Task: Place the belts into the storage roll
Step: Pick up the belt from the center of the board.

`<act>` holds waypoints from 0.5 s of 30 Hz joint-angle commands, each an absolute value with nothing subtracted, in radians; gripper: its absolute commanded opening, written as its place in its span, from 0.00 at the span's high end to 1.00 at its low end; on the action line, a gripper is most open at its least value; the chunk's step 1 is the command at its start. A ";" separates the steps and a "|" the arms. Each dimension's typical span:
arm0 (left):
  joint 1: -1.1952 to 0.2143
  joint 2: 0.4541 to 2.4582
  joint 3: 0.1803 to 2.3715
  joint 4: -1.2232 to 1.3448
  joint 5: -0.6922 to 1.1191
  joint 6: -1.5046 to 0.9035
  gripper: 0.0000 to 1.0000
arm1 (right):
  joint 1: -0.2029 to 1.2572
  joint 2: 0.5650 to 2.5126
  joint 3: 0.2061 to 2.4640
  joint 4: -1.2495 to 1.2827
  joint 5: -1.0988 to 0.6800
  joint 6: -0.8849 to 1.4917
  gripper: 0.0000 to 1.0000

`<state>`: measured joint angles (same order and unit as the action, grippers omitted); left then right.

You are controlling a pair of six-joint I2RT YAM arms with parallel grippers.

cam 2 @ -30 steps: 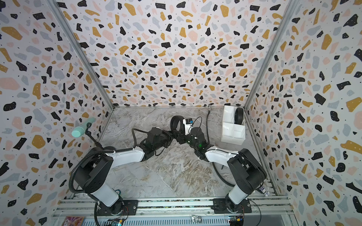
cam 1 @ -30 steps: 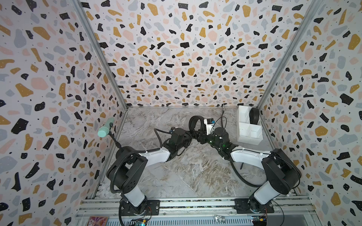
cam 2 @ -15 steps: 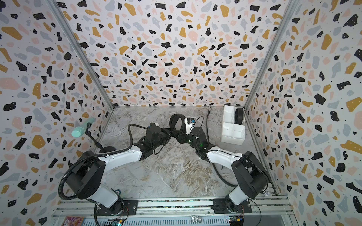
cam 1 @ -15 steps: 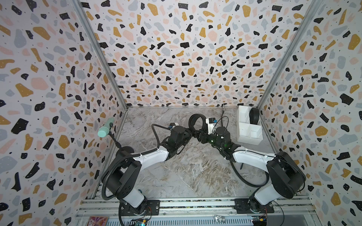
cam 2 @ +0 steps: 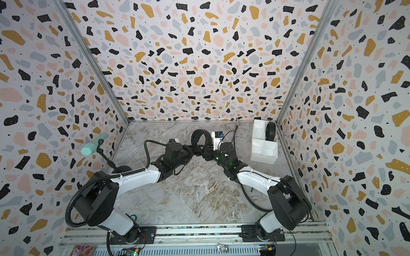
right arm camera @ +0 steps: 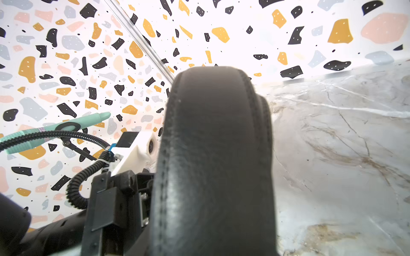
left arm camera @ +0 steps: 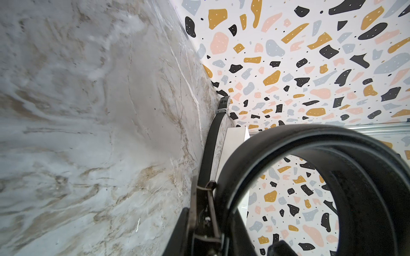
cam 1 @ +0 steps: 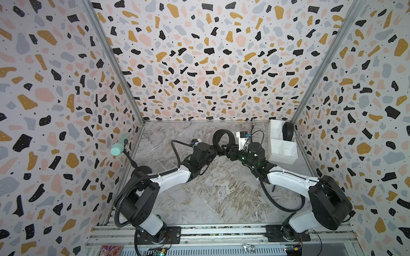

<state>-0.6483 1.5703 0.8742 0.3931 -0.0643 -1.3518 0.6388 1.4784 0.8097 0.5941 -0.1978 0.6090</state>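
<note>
Black leather, stitched along both edges: the coiled belt (cam 1: 223, 137) is wound into a ring of several turns and stands on edge at the back middle of the surface (cam 1: 199, 199). In both top views I can see through the ring (cam 2: 200, 137). My right wrist view meets it edge-on, the band filling the middle of the frame (right arm camera: 213, 155).

My left gripper (cam 1: 217, 150) comes in from the left, low on the ring. It is clamped on the band, with the belt's metal buckle hardware (left arm camera: 200, 206) right at the jaws. My right gripper (cam 1: 229, 151) reaches the same low part from the opposite side. I cannot tell whether it has closed on the belt, because the coil blocks the view. I also cannot tell whether the ring's lower edge touches the surface.

Just beyond, the thin belt (left arm camera: 209, 150) lies flat between the ring and the storage roll (cam 1: 281, 155). Its long axis runs front to back, with the silver buckle (left arm camera: 223, 105) at the foot of the back wall.

The storage roll, a white divided box, sits in the back right corner, well apart from both grippers. A second belt (cam 1: 287, 131) stands coiled on edge in its far cell.

A blue patch on the white wrist-camera housing (cam 1: 243, 135) carries print too small to read.

The mint-green cylinder (cam 1: 119, 146) is at the far left.
</note>
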 commanded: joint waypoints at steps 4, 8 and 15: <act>-0.652 1.524 0.903 0.448 -0.081 -1.321 1.00 | 0.634 1.502 0.875 0.528 -0.310 0.596 0.54; -0.652 1.517 0.904 0.439 -0.087 -1.312 1.00 | 0.632 1.505 0.884 0.477 -0.338 0.587 0.52; -0.652 1.520 0.904 0.442 -0.086 -1.312 1.00 | 0.633 1.508 0.885 0.451 -0.369 0.588 0.52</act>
<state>-0.6483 1.5612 0.8742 0.3626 -0.0719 -1.3224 0.6331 1.5120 0.8501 0.4736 -0.3313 0.5968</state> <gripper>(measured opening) 0.199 0.483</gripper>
